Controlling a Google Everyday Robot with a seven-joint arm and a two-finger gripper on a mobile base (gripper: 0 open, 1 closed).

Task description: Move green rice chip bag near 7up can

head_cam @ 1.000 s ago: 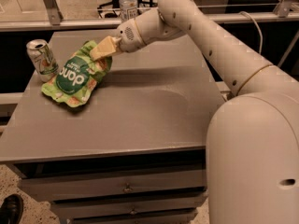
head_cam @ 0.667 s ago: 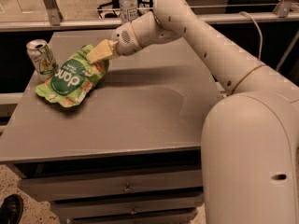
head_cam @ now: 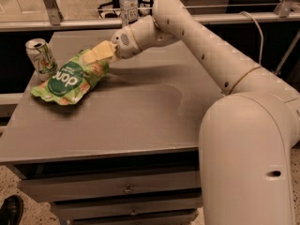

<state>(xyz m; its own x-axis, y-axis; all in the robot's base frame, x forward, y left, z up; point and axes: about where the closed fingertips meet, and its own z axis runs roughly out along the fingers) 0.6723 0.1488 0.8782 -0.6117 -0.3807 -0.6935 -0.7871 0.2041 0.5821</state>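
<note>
The green rice chip bag [head_cam: 68, 80] lies on the grey table [head_cam: 140, 116] at its left side, "dang" circle facing up. The 7up can [head_cam: 41, 57] stands upright just left of the bag, close to it or touching it. My gripper [head_cam: 97, 54] reaches in from the right and is opening at the bag's upper right corner, its pale fingers [head_cam: 104, 49] letting go of the crinkled top edge.
A clear plastic bottle [head_cam: 128, 6] stands at the table's far edge behind my arm. Drawers [head_cam: 126, 189] run under the table front. A metal rail [head_cam: 225, 18] crosses behind the table. A dark shoe [head_cam: 10, 211] shows at the bottom left.
My gripper has dragged the bag left toward the can. The bag now lies closer to the can's base.
</note>
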